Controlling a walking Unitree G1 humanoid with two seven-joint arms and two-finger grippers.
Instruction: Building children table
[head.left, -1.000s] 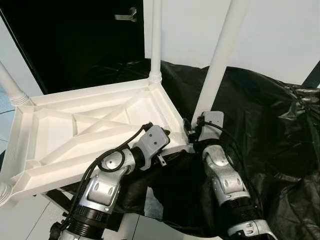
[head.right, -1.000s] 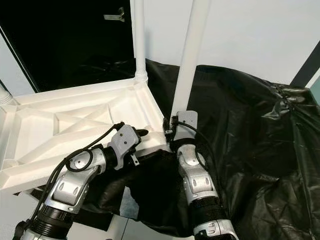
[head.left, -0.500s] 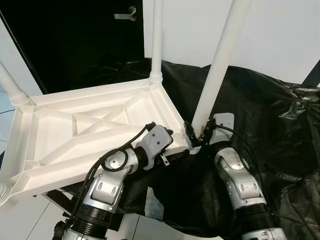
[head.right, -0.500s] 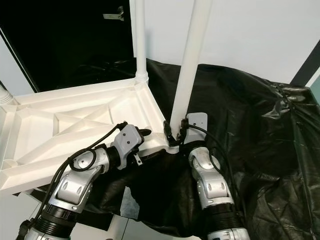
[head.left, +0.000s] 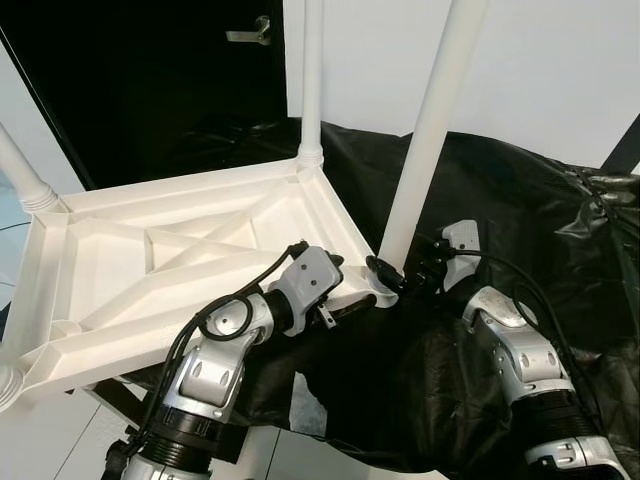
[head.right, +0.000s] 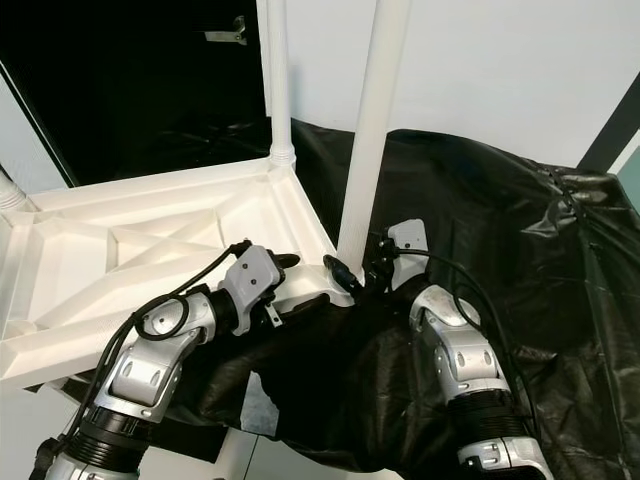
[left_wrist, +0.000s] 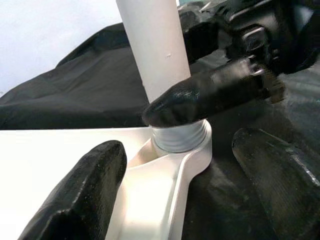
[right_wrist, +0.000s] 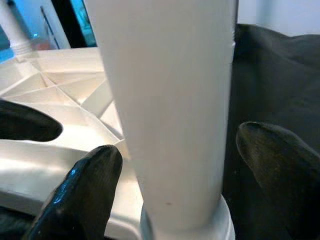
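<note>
A white plastic table top lies upside down, its ribbed underside facing up. A white table leg stands upright in the near right corner socket. My right gripper reaches in from the right and is open around the base of this leg, one finger on each side just above the threaded collar. My left gripper is open around the table top's rim beside that corner, with one finger over the white frame and the other under its edge.
Another leg stands at the far corner, and two more on the left side. Crumpled black plastic sheet covers the surface under and to the right of the table top. A dark doorway with a handle lies behind.
My right arm has swung to the right around the leg's base, so its wrist is now right of the leg instead of in front. The left arm has stayed put.
</note>
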